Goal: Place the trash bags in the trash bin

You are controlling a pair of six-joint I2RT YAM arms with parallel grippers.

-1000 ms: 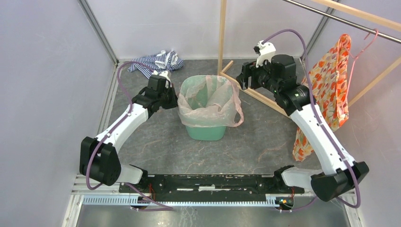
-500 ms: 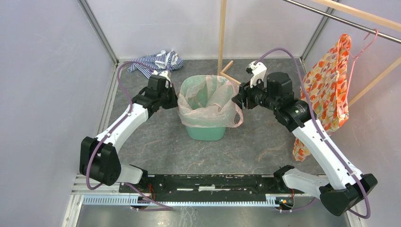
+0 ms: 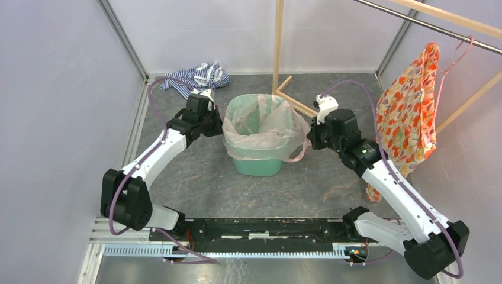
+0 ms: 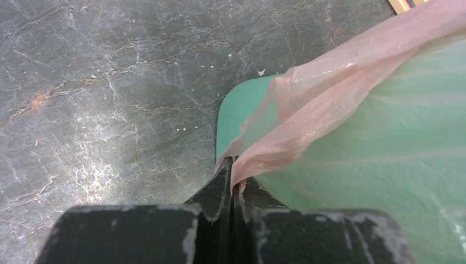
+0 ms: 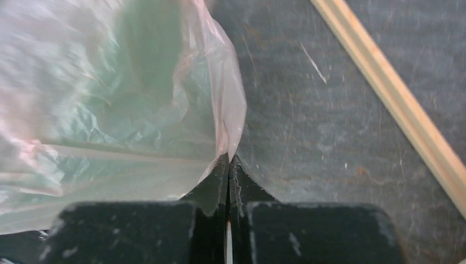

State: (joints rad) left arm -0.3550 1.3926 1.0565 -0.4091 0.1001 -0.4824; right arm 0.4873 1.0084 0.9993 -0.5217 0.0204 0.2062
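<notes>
Grey, marble-veined surface [image 3: 195, 177] under the whole cell.

Entry for you, operator:

- The trash bin [image 3: 257, 167], mint green, stands upright near the centre of the top view, a little above mid-frame.
- The trash bag [image 3: 260, 133], pale pink and translucent, sits in the bin. Its mouth is draped over the rim and its crinkled folds hang down the outside, with green showing through. A loose loop hangs off the right side of the rim.
- Left pincer [image 4: 232, 190]: you will find the jaws closed tight on the bag's edge at the left side of the bin. The film is nipped between the tips and runs toward the upper right of the wrist frame.
- Right pincer [image 5: 228, 165]: the jaws are closed with no gap. A fold of the bag runs down into the tips and looks pinched there, just right of the bin.

Further out:

- A wooden frame [image 3: 277, 47] stands behind the bin, its base slat lying diagonally on the surface.
- A striped cloth [image 3: 195, 76] is crumpled at upper left, well apart from the bin.
- A floral garment [image 3: 411, 106] hangs from a pink hanger [image 3: 456, 53] at the right edge.
</notes>
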